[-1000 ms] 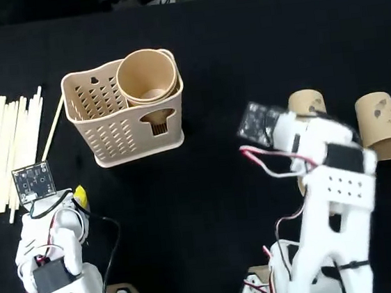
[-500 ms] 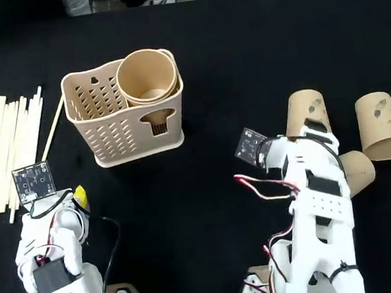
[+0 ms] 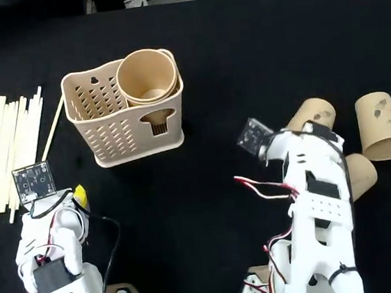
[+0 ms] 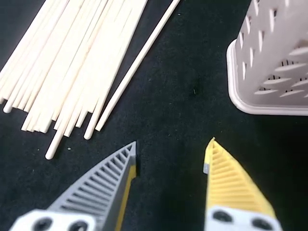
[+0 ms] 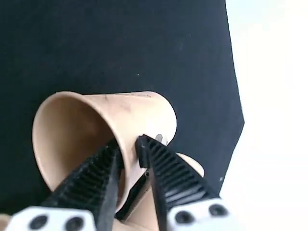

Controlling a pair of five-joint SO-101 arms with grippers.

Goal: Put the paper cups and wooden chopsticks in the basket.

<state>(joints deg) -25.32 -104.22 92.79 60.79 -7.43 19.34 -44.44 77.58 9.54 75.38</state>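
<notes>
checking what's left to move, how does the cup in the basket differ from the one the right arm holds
The basket cup stands upright, mouth up; the held cup is tipped sideways. The basket cup is untouched; the right gripper pinches the held cup's wall. Both are brown paper.

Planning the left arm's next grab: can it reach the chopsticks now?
Probably yes: the left gripper is open, only bare cloth lies between it and the chopsticks; the basket stands aside.

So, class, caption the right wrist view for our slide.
Right gripper pinches the wall of a paper cup lying sideways.
</notes>
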